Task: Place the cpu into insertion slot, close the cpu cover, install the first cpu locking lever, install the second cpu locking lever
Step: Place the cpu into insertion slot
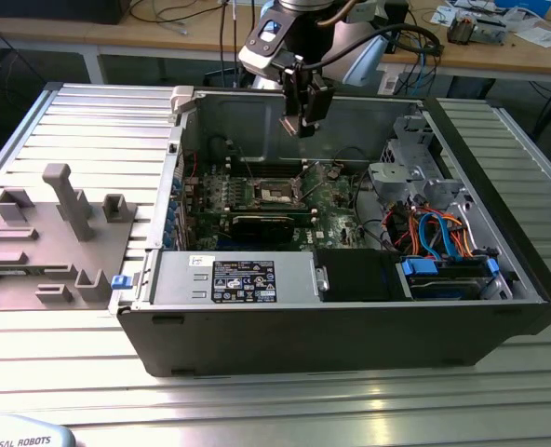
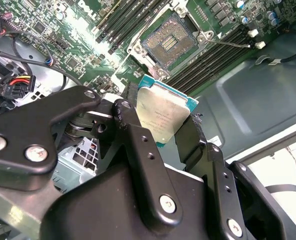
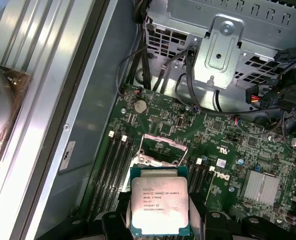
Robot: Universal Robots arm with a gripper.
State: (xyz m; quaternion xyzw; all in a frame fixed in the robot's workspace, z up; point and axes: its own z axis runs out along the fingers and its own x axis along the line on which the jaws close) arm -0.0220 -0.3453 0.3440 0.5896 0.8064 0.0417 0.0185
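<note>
Clamped on the edges of the cpu [image 3: 159, 200], the claw [image 1: 301, 126] holds it in the air above the board, near the open insertion slot [image 2: 170, 42]; in my judgement, a good placing needs the chip level and square to the socket.

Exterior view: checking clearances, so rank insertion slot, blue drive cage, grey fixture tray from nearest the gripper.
1. insertion slot, on the board below the gripper holding the cpu.
2. blue drive cage, exterior view's right.
3. grey fixture tray, outside, exterior view's left.
</note>
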